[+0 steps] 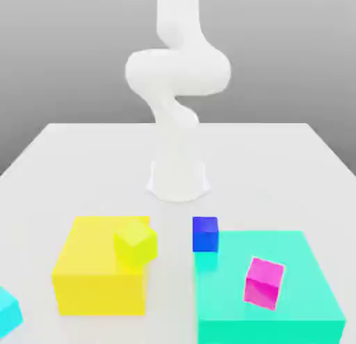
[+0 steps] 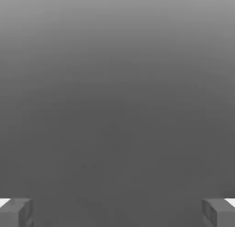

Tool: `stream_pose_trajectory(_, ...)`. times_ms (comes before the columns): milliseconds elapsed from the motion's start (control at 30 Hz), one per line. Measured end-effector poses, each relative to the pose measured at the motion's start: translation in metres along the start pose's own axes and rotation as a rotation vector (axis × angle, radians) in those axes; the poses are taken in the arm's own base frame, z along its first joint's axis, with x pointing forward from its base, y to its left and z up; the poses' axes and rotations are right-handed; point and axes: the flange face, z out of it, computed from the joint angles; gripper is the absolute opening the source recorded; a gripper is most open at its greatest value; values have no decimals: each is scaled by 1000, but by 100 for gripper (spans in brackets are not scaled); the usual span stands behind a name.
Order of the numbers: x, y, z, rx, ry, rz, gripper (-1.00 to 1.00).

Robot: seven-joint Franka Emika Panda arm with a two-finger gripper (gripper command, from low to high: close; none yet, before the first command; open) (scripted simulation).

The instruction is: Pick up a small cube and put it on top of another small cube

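Note:
The small cyan cube lies on the white table at the exterior view's near left corner, partly cut off by the picture's edge. Other small cubes are a yellow one on a big yellow block, a dark blue one on the teal-green block, and a magenta one tilted on the flat teal-green block. My gripper is open in the hand view, its two grey fingertips far apart with only plain grey background between them. The white arm rises from its base and leaves the picture upward.
The arm's base stands mid-table behind the blocks. The yellow block and the teal-green block sit side by side near the front, with a narrow gap of bare table between them. The table stretches back on both sides of the base.

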Motion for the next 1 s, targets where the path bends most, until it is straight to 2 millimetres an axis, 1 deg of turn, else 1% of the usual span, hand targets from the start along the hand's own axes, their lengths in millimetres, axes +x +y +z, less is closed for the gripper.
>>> stream_pose_trajectory(133, 27, 24, 69, -72, -72, 72, 0)
stream_pose_trajectory(233, 43, 48, 119, -127, -118, 126, 0)
stream_pose_trajectory(333, 56, 77, 167, -184, -159, 182, 0)
stream_pose_trajectory(467, 67, 124, 228, -266, -204, 257, 0)
stream_pose_trajectory(533, 70, 151, 256, -309, -225, 295, 0)
stream_pose_trajectory(667, 75, 216, 305, -403, -252, 381, 0)
stream_pose_trajectory(833, 63, 291, 361, -520, -289, 456, 0)
stream_pose_trajectory(1000, 44, 378, 400, -649, -311, 533, 0)
